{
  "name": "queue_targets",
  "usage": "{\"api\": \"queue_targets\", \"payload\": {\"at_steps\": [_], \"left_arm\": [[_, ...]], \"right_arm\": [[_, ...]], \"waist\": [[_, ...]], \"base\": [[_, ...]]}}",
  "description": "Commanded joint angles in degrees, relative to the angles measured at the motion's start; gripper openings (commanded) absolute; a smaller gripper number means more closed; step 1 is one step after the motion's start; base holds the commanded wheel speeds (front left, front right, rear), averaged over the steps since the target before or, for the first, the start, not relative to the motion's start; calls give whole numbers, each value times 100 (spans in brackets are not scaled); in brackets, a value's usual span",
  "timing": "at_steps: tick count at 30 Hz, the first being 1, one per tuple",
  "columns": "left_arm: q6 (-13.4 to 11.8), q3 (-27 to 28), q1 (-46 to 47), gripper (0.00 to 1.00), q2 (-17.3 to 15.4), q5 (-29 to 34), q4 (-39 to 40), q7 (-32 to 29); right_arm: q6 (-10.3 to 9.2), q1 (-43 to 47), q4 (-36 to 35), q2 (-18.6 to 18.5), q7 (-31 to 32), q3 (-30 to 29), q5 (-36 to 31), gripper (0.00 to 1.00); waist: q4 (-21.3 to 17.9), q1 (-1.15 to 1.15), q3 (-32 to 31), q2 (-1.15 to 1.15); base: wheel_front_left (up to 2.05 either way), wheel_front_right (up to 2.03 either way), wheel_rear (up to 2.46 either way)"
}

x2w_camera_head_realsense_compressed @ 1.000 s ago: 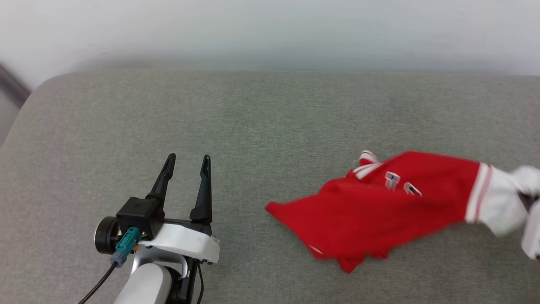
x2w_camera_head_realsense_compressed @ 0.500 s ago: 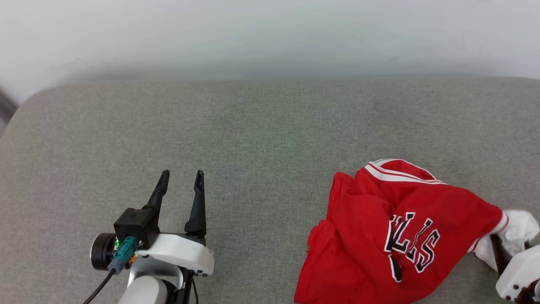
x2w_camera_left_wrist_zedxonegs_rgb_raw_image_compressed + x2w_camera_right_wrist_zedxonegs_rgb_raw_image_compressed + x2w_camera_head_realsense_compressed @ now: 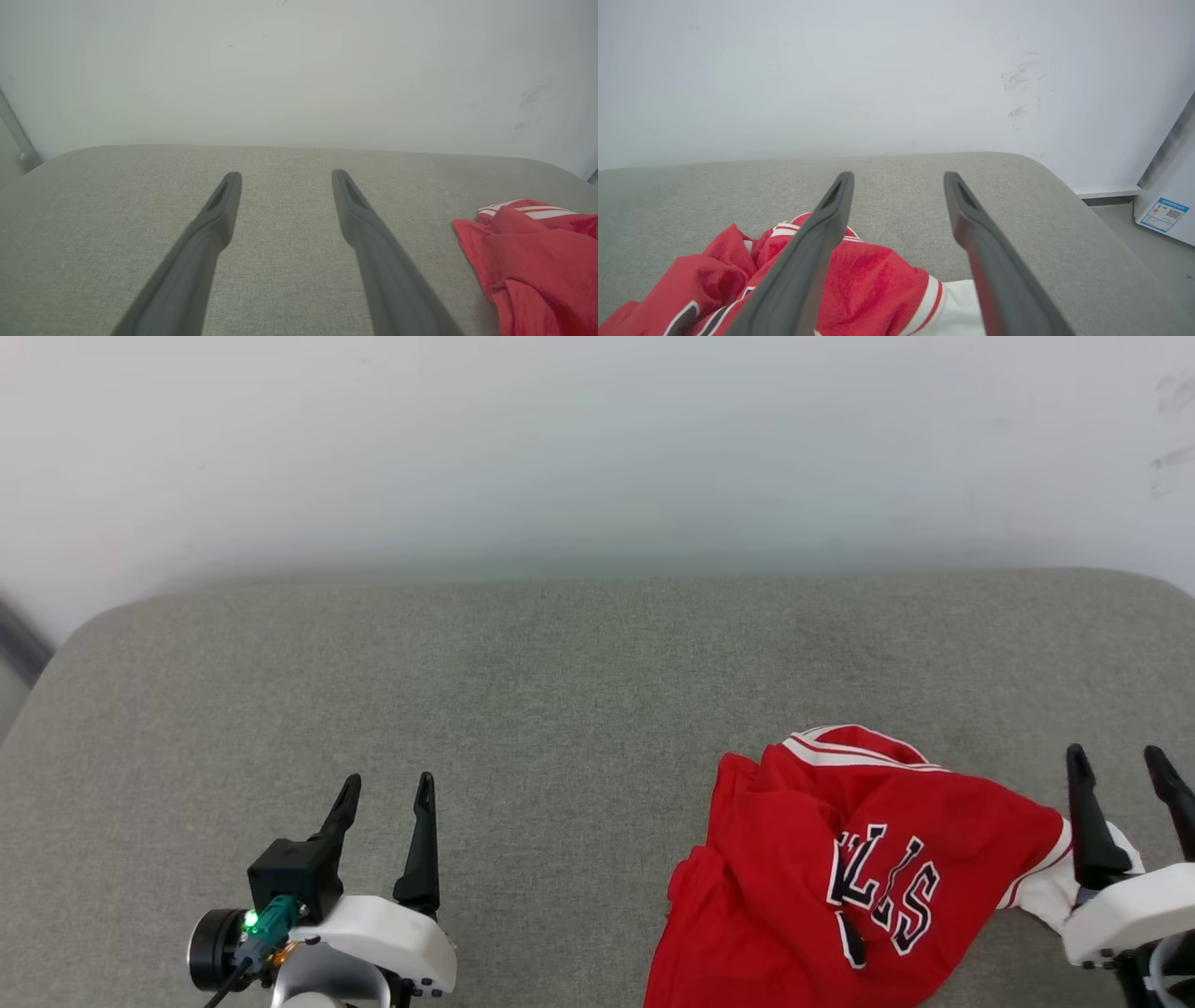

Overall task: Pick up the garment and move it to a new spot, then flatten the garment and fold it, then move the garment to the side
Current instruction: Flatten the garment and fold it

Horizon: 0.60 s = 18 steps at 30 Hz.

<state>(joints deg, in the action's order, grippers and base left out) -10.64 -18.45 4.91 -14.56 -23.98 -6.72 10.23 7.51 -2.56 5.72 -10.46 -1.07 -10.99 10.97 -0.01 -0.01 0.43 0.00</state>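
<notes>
The garment (image 3: 868,868) is a red jersey T-shirt with black white-outlined lettering, lying crumpled on the grey cushioned surface (image 3: 560,691) at the lower right. Its white sleeve end lies under my right gripper (image 3: 1120,763), which stands open above it with nothing between its fingers. In the right wrist view the garment (image 3: 873,284) lies below and left of the open right gripper (image 3: 899,177). My left gripper (image 3: 386,784) is open at the lower left, well apart from the shirt. The left wrist view has the open left gripper (image 3: 286,175) over bare fabric and the garment (image 3: 537,252) at the right edge.
A pale wall (image 3: 597,448) rises behind the surface's far edge. The surface's rounded corners show at far left and far right. In the right wrist view a white appliance with a blue label (image 3: 1164,214) stands on the floor beyond the right end.
My right gripper has let go of the white sleeve and opened, and the garment has dropped into a crumpled heap. The head camera has tilted, shifting the whole picture down.
</notes>
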Motion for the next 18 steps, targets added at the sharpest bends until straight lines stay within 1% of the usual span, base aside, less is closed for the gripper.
{"api": "queue_targets", "payload": {"at_steps": [1, 6, 11, 14, 18], "left_arm": [[-25, -5, -62, 100, -31, -24, 0, -21], [-66, -9, -121, 100, -80, -27, -6, -133], [-99, 5, -61, 100, -150, -33, -57, -201], [-87, -43, 34, 100, -159, -4, -80, -262], [13, -189, 267, 100, -117, 25, -149, -388]], "right_arm": [[-4, 96, -105, 83, -36, 50, 0, 100], [-4, 354, -740, 296, 72, 390, -179, 100], [-4, 614, -1242, 430, 254, 775, -270, 100], [-4, 704, -1429, 494, 349, 918, -288, 100], [-4, 750, -1564, 519, 413, 1014, -249, 100]], "waist": [[-15, 1, -62, 0], [-53, 1, -155, 0], [-147, 1, -205, 0], [-235, 1, -209, 0], [-356, 1, -173, 0]], "base": [[0, 0, 0], [0, 0, 0], [0, 0, 0], [0, 0, 0], [0, 0, 0]]}}
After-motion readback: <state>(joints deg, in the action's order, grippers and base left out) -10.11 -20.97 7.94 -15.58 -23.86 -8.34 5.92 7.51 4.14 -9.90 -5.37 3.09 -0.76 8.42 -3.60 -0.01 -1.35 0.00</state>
